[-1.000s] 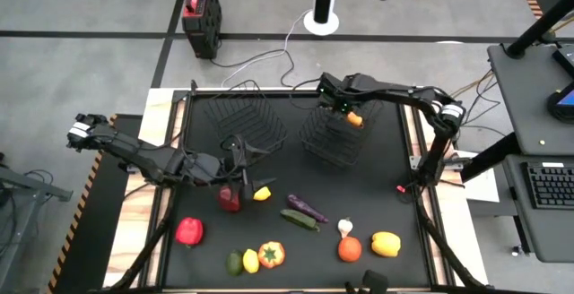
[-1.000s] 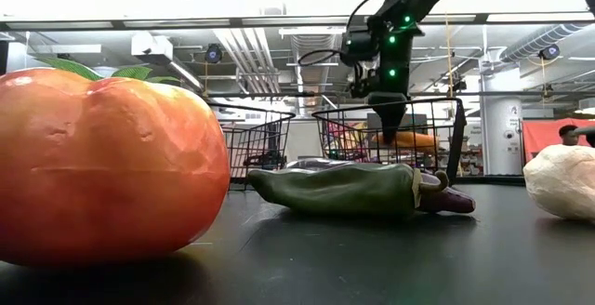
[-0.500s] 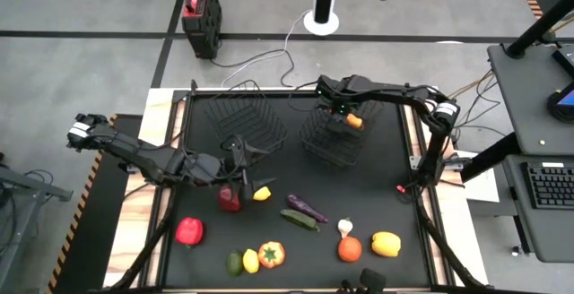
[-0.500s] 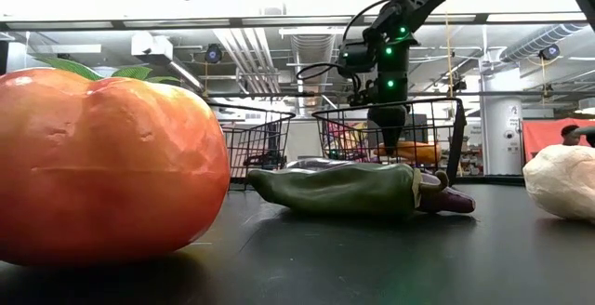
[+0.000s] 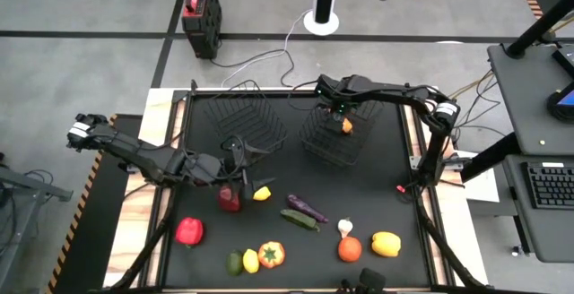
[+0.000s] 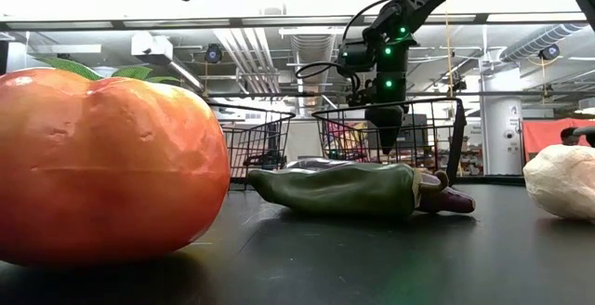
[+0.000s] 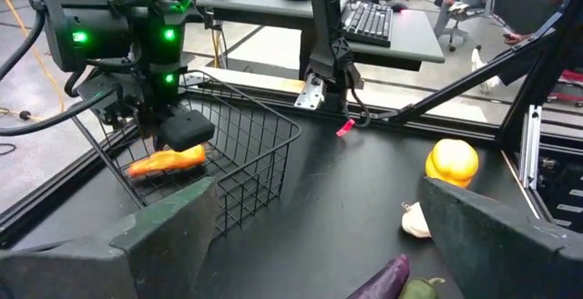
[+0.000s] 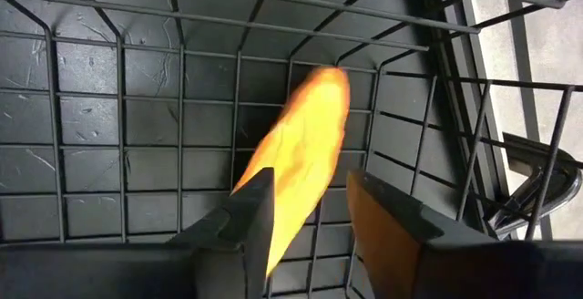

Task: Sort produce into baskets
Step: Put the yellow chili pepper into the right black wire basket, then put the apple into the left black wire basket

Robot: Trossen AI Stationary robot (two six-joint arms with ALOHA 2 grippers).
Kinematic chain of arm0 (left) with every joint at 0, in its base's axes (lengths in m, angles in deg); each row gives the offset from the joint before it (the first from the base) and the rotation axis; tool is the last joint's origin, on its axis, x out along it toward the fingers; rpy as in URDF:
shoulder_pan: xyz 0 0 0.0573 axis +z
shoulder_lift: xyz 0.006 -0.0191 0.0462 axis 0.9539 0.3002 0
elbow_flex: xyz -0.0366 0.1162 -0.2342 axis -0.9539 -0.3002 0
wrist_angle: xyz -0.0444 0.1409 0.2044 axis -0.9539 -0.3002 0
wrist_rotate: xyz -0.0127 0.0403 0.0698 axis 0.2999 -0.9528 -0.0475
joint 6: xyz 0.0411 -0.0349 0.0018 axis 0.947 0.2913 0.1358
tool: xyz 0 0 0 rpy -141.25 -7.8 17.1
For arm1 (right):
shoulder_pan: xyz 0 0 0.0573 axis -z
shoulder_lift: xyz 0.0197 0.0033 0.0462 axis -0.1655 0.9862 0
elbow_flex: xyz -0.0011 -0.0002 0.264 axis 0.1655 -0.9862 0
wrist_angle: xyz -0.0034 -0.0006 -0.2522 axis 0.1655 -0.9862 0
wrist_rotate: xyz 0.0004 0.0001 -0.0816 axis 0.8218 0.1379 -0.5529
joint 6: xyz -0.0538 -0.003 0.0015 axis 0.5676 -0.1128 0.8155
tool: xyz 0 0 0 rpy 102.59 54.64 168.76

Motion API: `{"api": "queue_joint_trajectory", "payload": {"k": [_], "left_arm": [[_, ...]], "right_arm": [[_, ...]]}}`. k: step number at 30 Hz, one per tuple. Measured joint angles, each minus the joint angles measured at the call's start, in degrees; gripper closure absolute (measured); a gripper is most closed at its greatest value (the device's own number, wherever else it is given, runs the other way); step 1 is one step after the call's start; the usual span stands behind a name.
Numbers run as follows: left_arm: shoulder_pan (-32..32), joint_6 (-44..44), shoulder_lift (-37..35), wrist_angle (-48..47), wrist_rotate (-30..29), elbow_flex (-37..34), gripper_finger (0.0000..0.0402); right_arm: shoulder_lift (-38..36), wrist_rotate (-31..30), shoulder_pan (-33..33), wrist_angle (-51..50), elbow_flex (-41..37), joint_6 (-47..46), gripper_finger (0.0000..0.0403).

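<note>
Since 1 s ago the carrot has left the right tool and sits lower, inside the right basket; before, it was at the fingertips. The right tool stays over the basket's far part, fingers a narrow way apart w/ nothing between them. In the right wrist view the carrot shows past the gap between the two fingers, near the mesh floor; whether it already rests on the mesh I cannot tell. The left wrist view shows the carrot just under the right tool, behind the basket wall.

The left tool is high over the table, beside the dark red pepper and near the small yellow fruit; its fingers are spread wide and empty. The left basket stands just left of the right one.

Other produce lies on the table's near half: eggplant, cucumber, garlic, yellow pepper, red pepper.
</note>
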Motion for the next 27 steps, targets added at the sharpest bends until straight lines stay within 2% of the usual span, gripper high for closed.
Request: {"api": "queue_joint_trajectory", "payload": {"k": [8,15,22,27], "left_arm": [[0.0,-1.55,0.0,-1.41,0.03,0.0,0.0039],[0.0,-3.86,0.3,-3.64,5.11,0.05,0.0039],[0.0,-3.91,1.76,-3.51,5.67,0.39,0.0039],[0.0,-4.12,3.71,-1.94,5.67,0.39,0.0039]], "right_arm": [[-2.58,-0.02,0.0,-0.65,0.17,-0.02,0.0251],[-12.44,0.87,-3.1,-0.87,0.44,-3.93,0.0257],[-26.18,4.01,-13.14,3.0,-3.59,-10.59,0.027],[-35.73,4.04,-23.79,12.43,-11.22,-15.02,0.0275]]}}
